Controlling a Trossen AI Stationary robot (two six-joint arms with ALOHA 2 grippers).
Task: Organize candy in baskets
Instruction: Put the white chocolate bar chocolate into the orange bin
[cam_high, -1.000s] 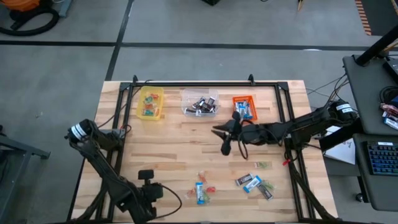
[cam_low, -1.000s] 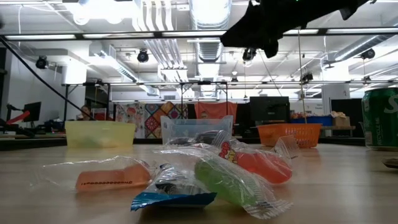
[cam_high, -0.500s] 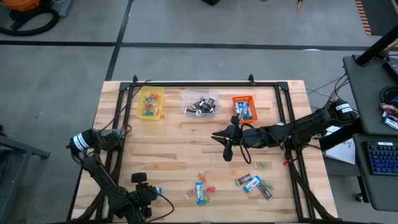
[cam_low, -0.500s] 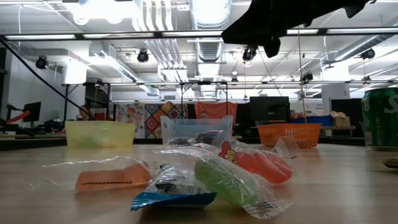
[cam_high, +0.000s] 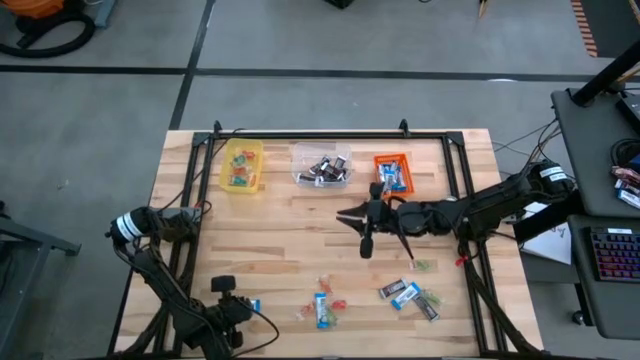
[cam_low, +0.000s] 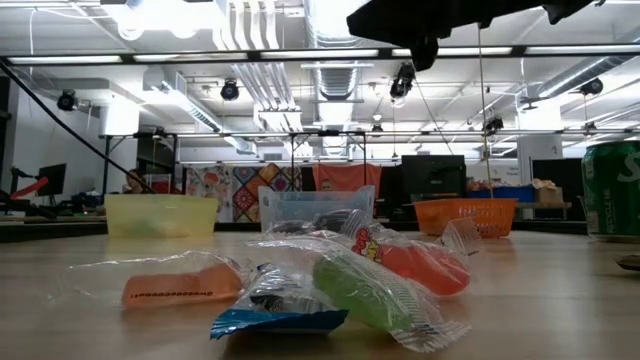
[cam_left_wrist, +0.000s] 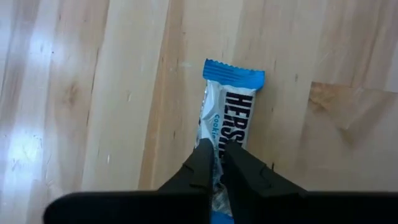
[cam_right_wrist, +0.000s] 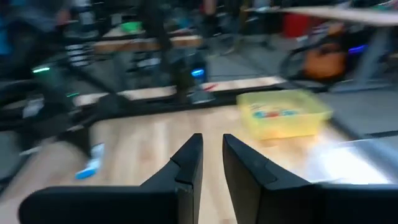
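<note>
Pale wood plank table (cam_high: 300, 240), grey floor around; ceiling lights in the room behind. My left gripper (cam_left_wrist: 216, 163), lower left of the high frame, is closed, empty, just above a blue-and-white bar (cam_left_wrist: 229, 121) reading "HERS…", "cookie". Right gripper (cam_right_wrist: 212, 163): jaws slightly apart, empty, centre frame. Baskets (cam_high: 320, 165) along the top.

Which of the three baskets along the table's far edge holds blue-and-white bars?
The orange basket, the one at the right end of the row. Blue-and-white bars lie in it; the clear basket in the middle holds dark pieces, and the yellow basket small coloured ones.
</note>
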